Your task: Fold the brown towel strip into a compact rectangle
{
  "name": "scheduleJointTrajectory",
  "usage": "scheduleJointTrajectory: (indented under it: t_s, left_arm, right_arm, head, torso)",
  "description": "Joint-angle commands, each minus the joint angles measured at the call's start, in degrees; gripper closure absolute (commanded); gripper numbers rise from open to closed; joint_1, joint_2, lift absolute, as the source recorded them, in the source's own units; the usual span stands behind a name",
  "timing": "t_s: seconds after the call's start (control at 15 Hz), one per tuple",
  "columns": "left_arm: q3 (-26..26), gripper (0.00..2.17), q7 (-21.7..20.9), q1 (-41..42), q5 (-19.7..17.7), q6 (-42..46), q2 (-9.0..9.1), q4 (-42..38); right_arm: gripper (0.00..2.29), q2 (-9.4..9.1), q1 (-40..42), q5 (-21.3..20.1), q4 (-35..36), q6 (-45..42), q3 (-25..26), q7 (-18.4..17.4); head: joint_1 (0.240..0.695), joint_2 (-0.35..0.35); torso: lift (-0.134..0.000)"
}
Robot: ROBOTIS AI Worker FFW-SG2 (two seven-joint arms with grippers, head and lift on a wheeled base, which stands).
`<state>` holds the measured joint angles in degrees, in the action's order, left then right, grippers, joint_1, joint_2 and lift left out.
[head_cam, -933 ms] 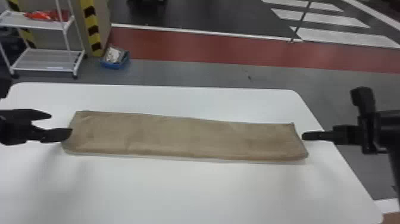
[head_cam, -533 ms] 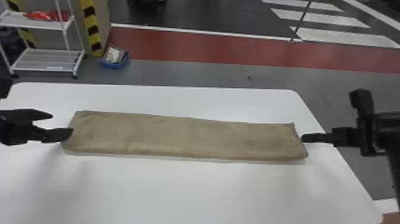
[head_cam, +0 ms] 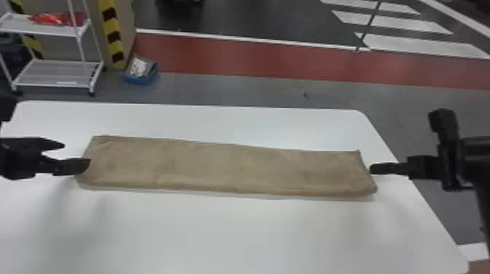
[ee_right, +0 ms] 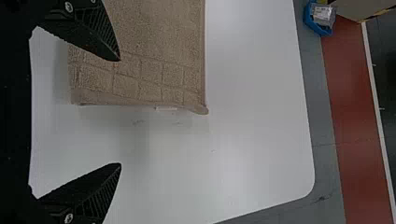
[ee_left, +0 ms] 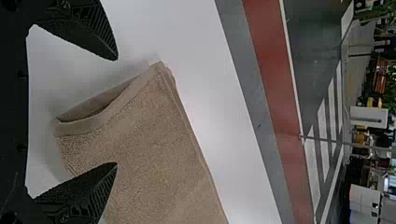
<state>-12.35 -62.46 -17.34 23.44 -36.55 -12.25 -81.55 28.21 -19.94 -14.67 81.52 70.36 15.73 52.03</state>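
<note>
Jaws wide apart and gripping nothing: so stands the left gripper (head_cam: 77,156) at the strip's left end. In the left wrist view, one finger (ee_left: 95,186) overlaps the cloth; whether they touch, I cannot tell. Behind the table's left part, a white rack (head_cam: 58,85) carries something red (head_cam: 54,18) on its upper shelf. Next comes a post (head_cam: 113,36) striped yellow and black, then a blue bin (head_cam: 140,79) on the floor.

The brown towel strip (head_cam: 233,167) lies flat across the white table (head_cam: 237,233), long and narrow, its layers gaping at the left end. Near its right end a grid pattern (ee_right: 149,77) runs across the cloth, and a pale tag (ee_right: 166,108) peeps from under the edge.

Just beyond that end is the right gripper (head_cam: 372,168), also spread wide and empty; in the right wrist view, one finger (ee_right: 95,35) overlaps the cloth and the other has the table behind it.
</note>
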Motion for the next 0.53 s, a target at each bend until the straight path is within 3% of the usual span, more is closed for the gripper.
scheduleJointTrajectory:
  t_s: [0.0,0.47]
  left_arm:
    - [-0.3,0.09,1.38,0.11,-1.11,-4.9,0.39,-0.18]
    - [-1.09,0.09,10.78,-0.59,-5.24,-13.16,3.64,-1.33]
  right_arm:
    - [0.08,0.09,0.07,0.0,0.04,0.09,0.0,0.0]
    - [0.08,0.09,1.3,0.0,0.39,0.09,0.09,0.09]
  head:
    - [0.695,-0.196]
    - [0.695,-0.195]
  torso:
    - [-0.12]
    - [-0.12]
